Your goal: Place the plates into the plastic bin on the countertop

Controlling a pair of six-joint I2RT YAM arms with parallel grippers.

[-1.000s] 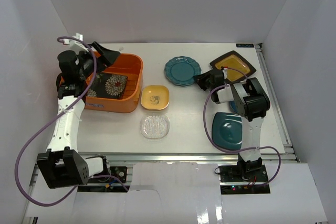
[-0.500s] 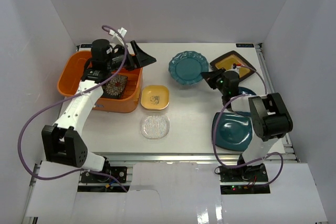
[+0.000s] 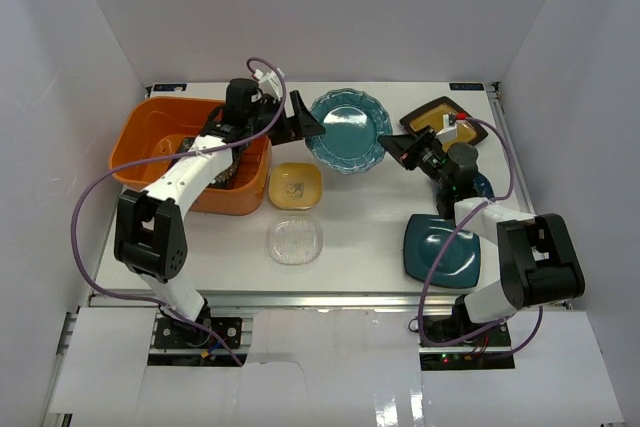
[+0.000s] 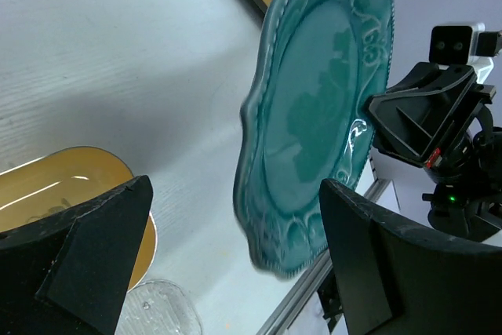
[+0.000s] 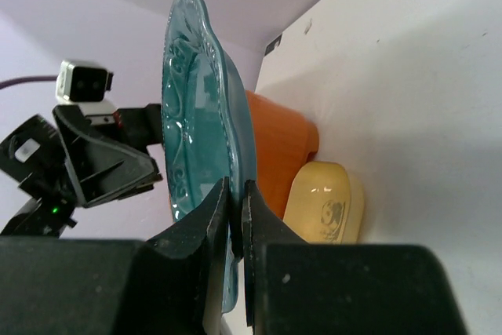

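Note:
The round scalloped teal plate (image 3: pixel 347 132) is tilted up off the white countertop (image 3: pixel 365 227), and my right gripper (image 3: pixel 389 151) is shut on its right rim. In the right wrist view the plate (image 5: pixel 196 100) stands on edge between the closed fingers (image 5: pixel 235 221). My left gripper (image 3: pixel 308 125) is open and empty just left of the plate; in the left wrist view the plate (image 4: pixel 321 107) hangs ahead of the spread fingers (image 4: pixel 86 264). The orange plastic bin (image 3: pixel 150 132) sits at the back left. A black floral plate (image 3: pixel 228 173) lies in it, mostly hidden by my left arm.
A small yellow square plate (image 3: pixel 295 185) lies beside the bin, with a clear glass round plate (image 3: pixel 295 242) in front of it. A dark teal square plate (image 3: pixel 438 250) lies front right under my right arm. A black-rimmed amber square plate (image 3: pixel 440 117) lies back right.
My left arm swung from above the bin, rightward, up to the teal plate. My right gripper raised the teal plate by its rim and tilted it.

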